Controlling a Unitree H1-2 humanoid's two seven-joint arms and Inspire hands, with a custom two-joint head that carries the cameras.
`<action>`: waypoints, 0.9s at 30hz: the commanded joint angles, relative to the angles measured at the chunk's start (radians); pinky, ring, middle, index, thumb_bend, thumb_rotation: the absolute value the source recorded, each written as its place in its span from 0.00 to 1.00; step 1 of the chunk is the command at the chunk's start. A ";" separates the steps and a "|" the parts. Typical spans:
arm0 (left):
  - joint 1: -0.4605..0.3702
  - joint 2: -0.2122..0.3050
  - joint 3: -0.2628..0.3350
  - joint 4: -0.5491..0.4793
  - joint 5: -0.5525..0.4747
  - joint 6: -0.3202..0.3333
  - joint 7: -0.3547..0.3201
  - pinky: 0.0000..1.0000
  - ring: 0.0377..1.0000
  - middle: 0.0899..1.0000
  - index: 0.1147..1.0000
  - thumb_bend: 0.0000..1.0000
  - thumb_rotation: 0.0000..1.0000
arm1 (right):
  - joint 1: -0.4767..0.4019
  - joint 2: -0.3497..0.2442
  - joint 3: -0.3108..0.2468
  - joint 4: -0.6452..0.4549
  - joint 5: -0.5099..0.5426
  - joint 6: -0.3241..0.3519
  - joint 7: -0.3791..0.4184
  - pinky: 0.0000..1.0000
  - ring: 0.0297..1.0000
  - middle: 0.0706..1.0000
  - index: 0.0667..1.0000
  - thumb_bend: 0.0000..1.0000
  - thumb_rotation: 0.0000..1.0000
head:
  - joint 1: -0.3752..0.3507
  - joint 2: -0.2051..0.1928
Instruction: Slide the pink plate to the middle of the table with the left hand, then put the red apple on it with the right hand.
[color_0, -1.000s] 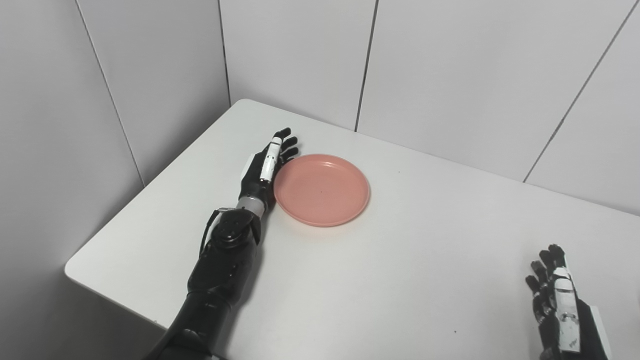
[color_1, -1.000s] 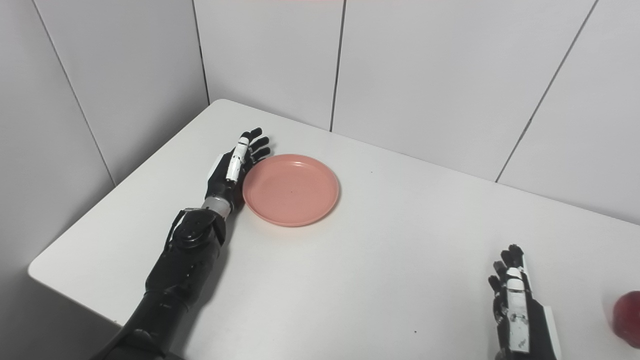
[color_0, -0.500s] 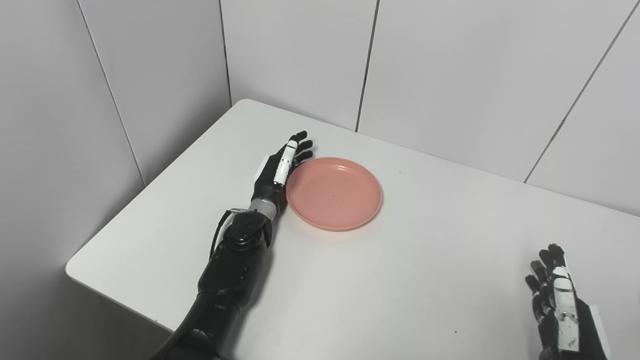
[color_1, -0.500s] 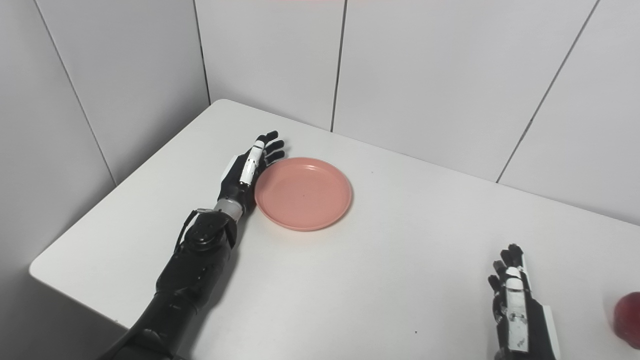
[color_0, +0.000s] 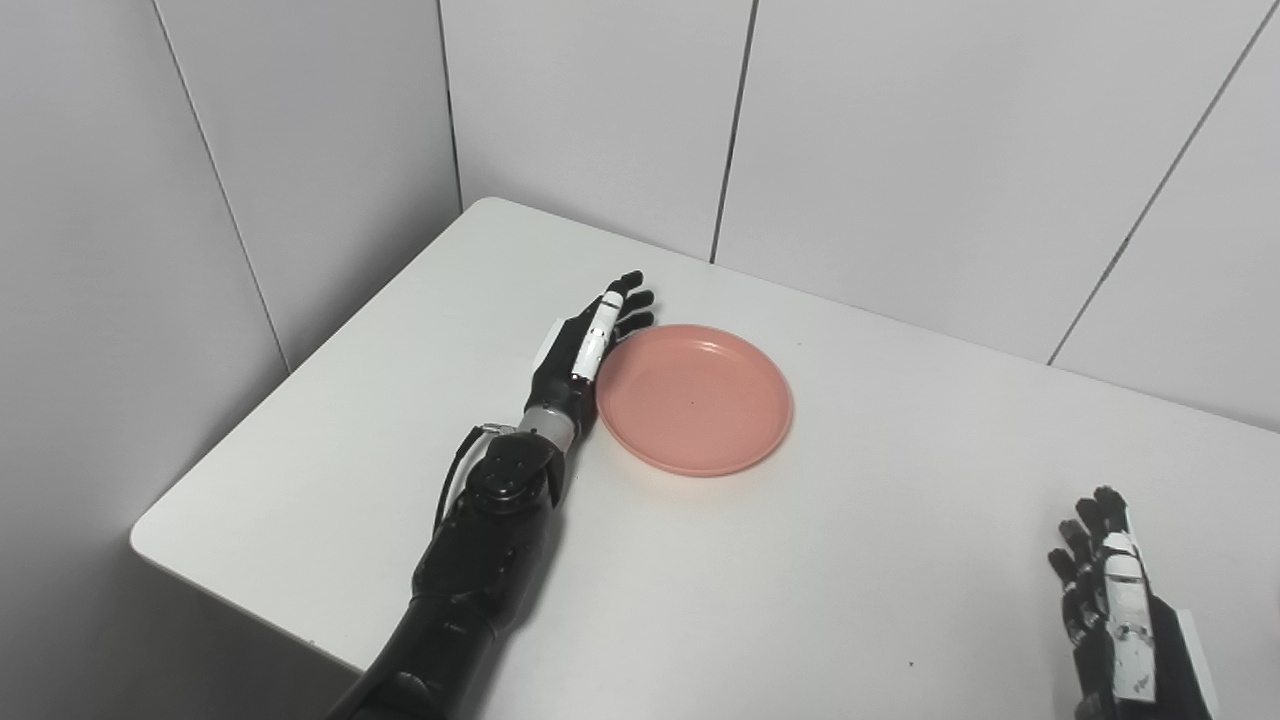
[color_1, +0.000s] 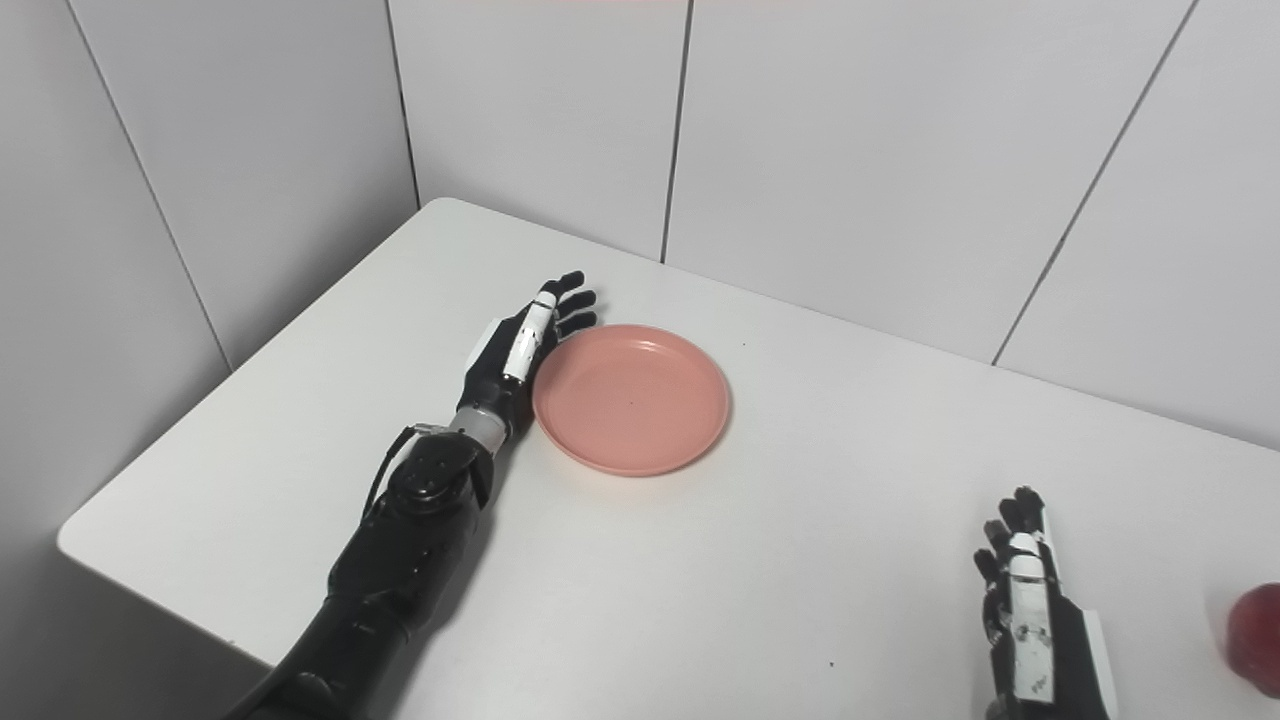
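Note:
A round pink plate (color_0: 694, 411) lies flat on the white table (color_0: 820, 560), left of its middle. My left hand (color_0: 585, 345) is open, fingers straight, its edge pressed against the plate's left rim. My right hand (color_1: 1030, 615) rests open on the table near the front right corner, holding nothing. The red apple (color_1: 1256, 638) shows only in the right eye view, at the right edge of the picture, a little to the right of my right hand and apart from it.
Grey wall panels (color_0: 900, 150) close in the table at the back and on the left. The table's rounded front-left corner (color_0: 150, 535) drops off near my left forearm.
My left hand has moved rightward along the table with the pink plate sliding ahead of it toward the middle. The right hand and the apple have stayed where they were.

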 joint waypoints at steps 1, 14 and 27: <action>0.020 -0.022 -0.019 0.003 0.002 0.055 -0.017 0.85 0.86 0.86 0.84 0.35 1.00 | -0.019 0.003 0.002 -0.030 -0.005 -0.016 -0.002 1.00 1.00 1.00 1.00 0.12 1.00 | 0.001 0.001; 0.047 -0.071 -0.053 -0.084 0.009 0.094 -0.013 0.87 0.86 0.86 0.83 0.37 1.00 | -0.019 0.012 -0.001 -0.020 -0.005 -0.026 -0.001 1.00 1.00 1.00 1.00 0.15 1.00 | -0.023 0.016; 0.074 -0.110 -0.084 -0.152 0.008 0.154 -0.037 0.85 0.87 0.87 0.86 0.36 1.00 | -0.020 0.022 -0.005 -0.016 0.004 -0.024 0.000 1.00 1.00 1.00 1.00 0.16 1.00 | -0.047 0.030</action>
